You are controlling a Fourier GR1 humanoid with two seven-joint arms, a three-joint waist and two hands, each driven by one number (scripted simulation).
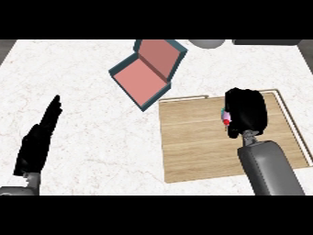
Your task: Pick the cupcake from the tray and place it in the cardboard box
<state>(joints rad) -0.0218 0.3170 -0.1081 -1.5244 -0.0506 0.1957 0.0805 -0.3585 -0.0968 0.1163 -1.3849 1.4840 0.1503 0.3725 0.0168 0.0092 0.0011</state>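
Right hand (245, 114) curled round cupcake (225, 116), over tray (199, 151) — transfer to cardboard box (147, 73), far middle, pending. Left hand (38, 140) straight-fingered, resting near left.

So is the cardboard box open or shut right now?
Open: the cardboard box has its lid folded back, showing a pink inside with nothing in it.

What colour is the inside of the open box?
Pinkish red inside the box, with dark teal edges; the head view shows it.

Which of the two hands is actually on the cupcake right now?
The right hand, over the wooden tray, is curled round the cupcake, which peeks out at its left side. The left hand rests open over bare counter.
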